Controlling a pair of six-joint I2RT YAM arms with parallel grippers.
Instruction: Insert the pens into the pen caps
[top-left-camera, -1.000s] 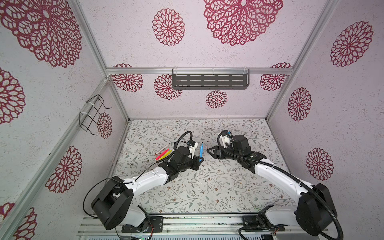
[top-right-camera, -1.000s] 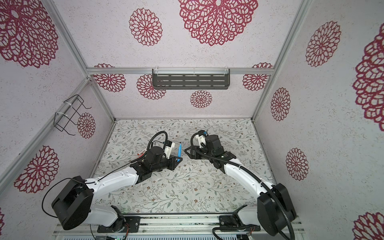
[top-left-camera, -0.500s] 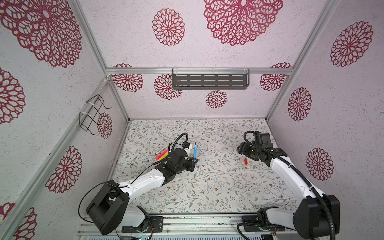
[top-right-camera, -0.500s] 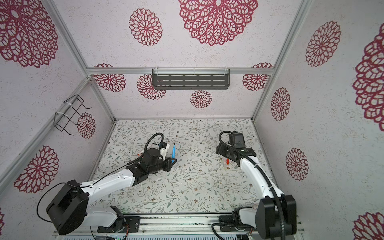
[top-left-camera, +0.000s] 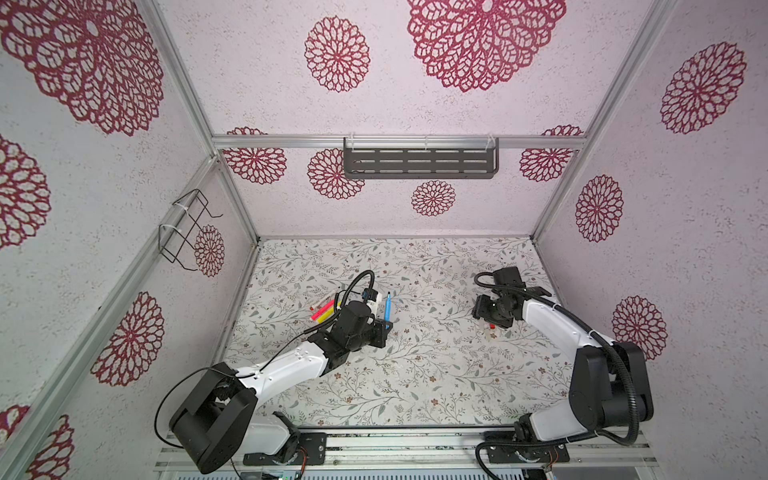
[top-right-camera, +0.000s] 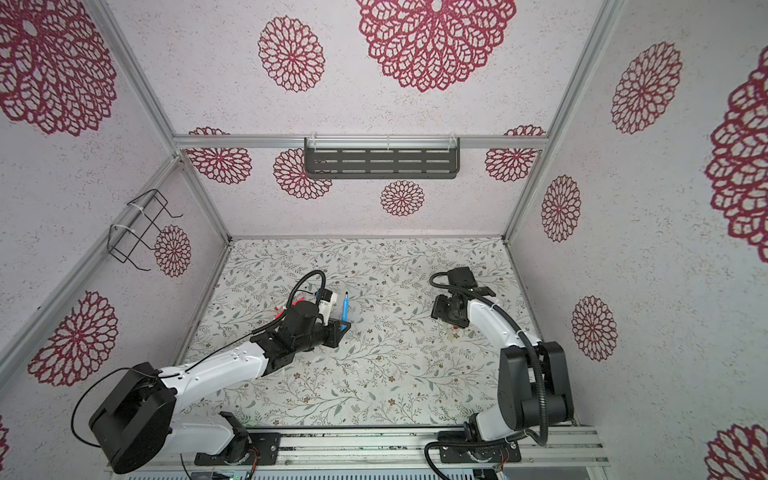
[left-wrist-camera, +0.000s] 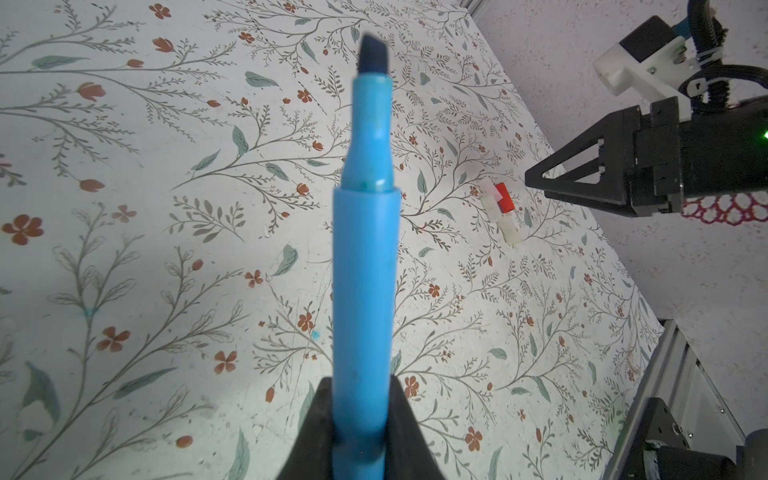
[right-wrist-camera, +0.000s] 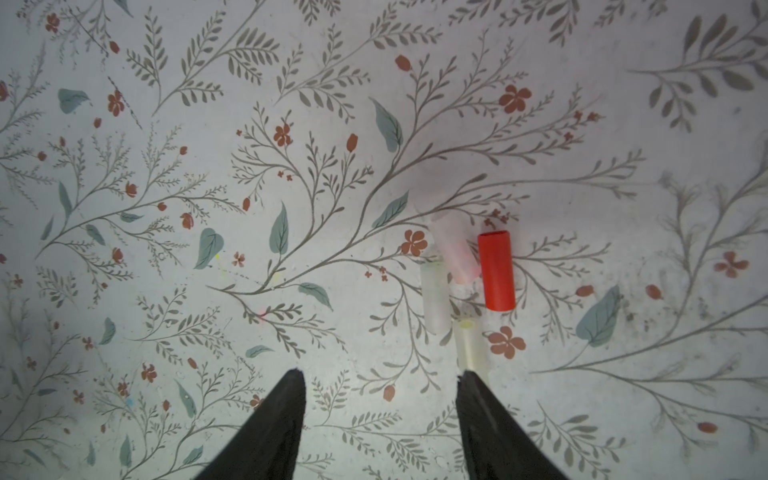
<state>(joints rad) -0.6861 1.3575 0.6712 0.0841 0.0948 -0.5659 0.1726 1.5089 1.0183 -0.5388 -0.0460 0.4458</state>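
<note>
My left gripper (left-wrist-camera: 360, 386) is shut on the blue pen (left-wrist-camera: 365, 249), whose bare dark tip points away from the jaws. In both top views this pen (top-left-camera: 387, 307) (top-right-camera: 345, 306) stands up left of the middle. The yellow and pink pens (top-left-camera: 324, 312) and a white one (top-left-camera: 322, 302) lie behind the left arm. The pen caps lie together at the right: a red cap (right-wrist-camera: 496, 270) (top-left-camera: 492, 326), a clear cap (right-wrist-camera: 435, 299), a pinkish cap (right-wrist-camera: 455, 253) and a yellowish cap (right-wrist-camera: 469, 345). My right gripper (right-wrist-camera: 380, 378) hovers over them, open and holding nothing, one fingertip at the yellowish cap's end.
The floral mat (top-left-camera: 415, 374) is walled at the back and both sides. A dark shelf (top-left-camera: 419, 163) hangs on the back wall and a wire rack (top-left-camera: 187, 228) on the left wall. The metal rail (top-left-camera: 395, 440) runs along the front.
My right gripper has swung from beside the left gripper at the middle out to the right and come down over the caps. The left arm has drawn back a little with the blue pen.
</note>
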